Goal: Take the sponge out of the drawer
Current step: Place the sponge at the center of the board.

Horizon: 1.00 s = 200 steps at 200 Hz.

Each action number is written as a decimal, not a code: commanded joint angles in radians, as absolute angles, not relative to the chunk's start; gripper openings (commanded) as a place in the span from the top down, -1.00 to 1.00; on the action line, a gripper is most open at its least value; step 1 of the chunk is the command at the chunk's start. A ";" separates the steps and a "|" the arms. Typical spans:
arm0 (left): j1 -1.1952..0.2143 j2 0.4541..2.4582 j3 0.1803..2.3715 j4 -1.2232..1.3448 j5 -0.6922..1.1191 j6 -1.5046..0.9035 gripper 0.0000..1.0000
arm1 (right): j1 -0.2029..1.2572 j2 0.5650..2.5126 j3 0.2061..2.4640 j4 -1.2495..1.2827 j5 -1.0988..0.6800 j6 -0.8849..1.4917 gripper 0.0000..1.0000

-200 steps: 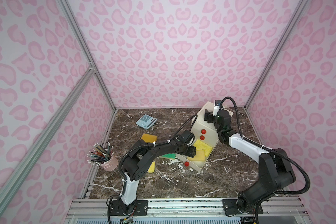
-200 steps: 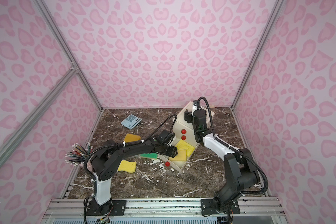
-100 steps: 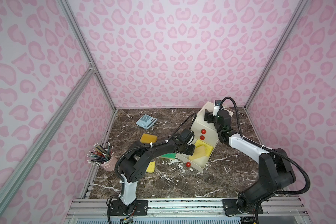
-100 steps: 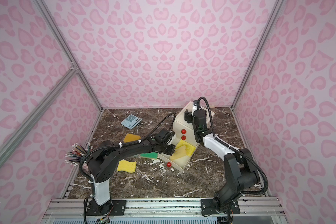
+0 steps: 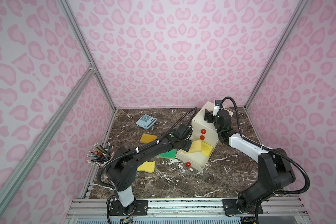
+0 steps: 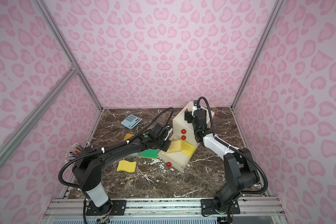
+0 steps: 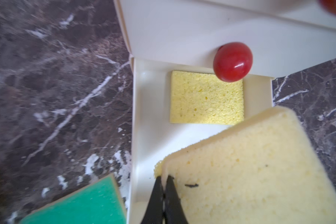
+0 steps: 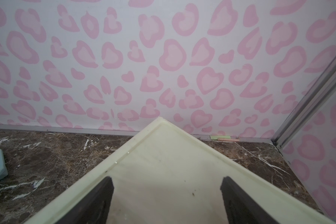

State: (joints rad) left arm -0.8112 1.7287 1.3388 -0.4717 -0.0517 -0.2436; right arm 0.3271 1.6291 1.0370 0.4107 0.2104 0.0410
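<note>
Two yellow sponges are showing at the open drawer [image 5: 192, 159]. The left gripper [image 7: 164, 184] is pinching tight on a corner of the pale sponge [image 7: 260, 164], holding it tilted over the drawer floor. A brighter sponge [image 5: 207, 150] is lying flat at its 3 o'clock in both top views. The right gripper [image 8: 167, 178] is standing spread wide over the cabinet top [image 8: 163, 155], at the drawer's 1 o'clock.
</note>
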 commanded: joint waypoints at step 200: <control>-0.527 1.791 1.277 -0.378 -0.227 0.032 0.96 | 0.323 1.669 1.010 0.129 0.256 0.000 -0.76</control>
State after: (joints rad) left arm -0.5343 1.7557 1.2587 -0.4244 -0.2409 0.0113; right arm 0.3264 1.6386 1.0405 0.4240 0.2207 0.0410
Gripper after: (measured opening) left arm 0.065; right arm 0.882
